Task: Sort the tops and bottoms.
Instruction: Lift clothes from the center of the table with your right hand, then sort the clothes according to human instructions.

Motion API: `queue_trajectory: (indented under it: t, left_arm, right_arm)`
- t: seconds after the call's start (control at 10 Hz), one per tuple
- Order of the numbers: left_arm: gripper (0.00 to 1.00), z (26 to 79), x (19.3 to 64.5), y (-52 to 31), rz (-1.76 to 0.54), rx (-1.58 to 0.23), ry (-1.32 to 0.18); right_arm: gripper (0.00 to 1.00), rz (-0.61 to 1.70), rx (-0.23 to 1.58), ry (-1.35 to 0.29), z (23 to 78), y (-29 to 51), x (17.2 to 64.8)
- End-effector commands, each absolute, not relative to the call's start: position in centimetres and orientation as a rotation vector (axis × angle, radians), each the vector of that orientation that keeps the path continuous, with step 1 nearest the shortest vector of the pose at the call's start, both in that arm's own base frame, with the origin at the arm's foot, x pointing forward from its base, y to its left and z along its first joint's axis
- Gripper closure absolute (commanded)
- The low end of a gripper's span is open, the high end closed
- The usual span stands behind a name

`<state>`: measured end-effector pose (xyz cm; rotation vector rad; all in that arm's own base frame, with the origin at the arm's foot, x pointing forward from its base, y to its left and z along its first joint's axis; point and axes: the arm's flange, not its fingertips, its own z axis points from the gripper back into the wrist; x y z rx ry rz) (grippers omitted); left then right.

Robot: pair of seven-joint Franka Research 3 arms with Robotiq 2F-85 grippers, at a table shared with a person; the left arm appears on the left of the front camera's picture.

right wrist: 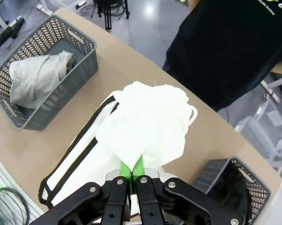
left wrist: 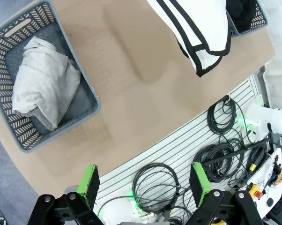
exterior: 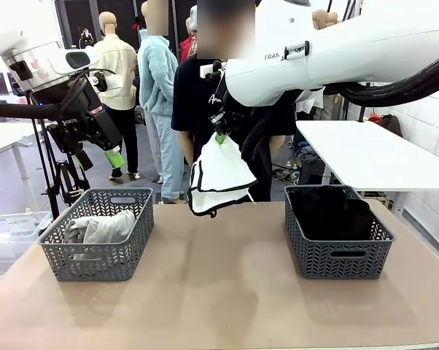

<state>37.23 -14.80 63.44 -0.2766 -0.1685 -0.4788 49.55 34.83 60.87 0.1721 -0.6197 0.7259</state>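
Pinched shut on white shorts point(right wrist: 141, 126), the right pincer point(right wrist: 131, 172) holds only a bunch, so they may slip before the right basket point(exterior: 338, 251); left pincer point(left wrist: 144, 187) gapes empty.

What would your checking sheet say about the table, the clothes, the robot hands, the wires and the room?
Surface: tan table, bare between two grey baskets.
Job's things: grey top lies in the left basket; black bottoms lie in the right basket; white shorts hang in the air above the table's far edge.
Clutter: nothing seen.
Hands: right hand shut on the white shorts; left hand open, empty, raised above the left basket.
Cables: black coils on the slatted panel below the table edge.
Surroundings: person in black T-shirt at the far side; white side table.
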Motion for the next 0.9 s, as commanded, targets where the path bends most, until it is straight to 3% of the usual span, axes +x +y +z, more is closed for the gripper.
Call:
queue_trajectory:
  t: [0.0,0.8]
  left_arm:
    - [0.0,63.52,37.26,-14.58,-0.476,-0.286,-0.171]
    - [0.0,63.52,37.26,-14.58,-0.476,-0.286,-0.171]
  right_arm:
    - [1.0,0.724,0.171,-0.628,61.22,34.67,49.5]
    - [1.0,0.724,0.171,-0.628,61.22,34.67,49.5]
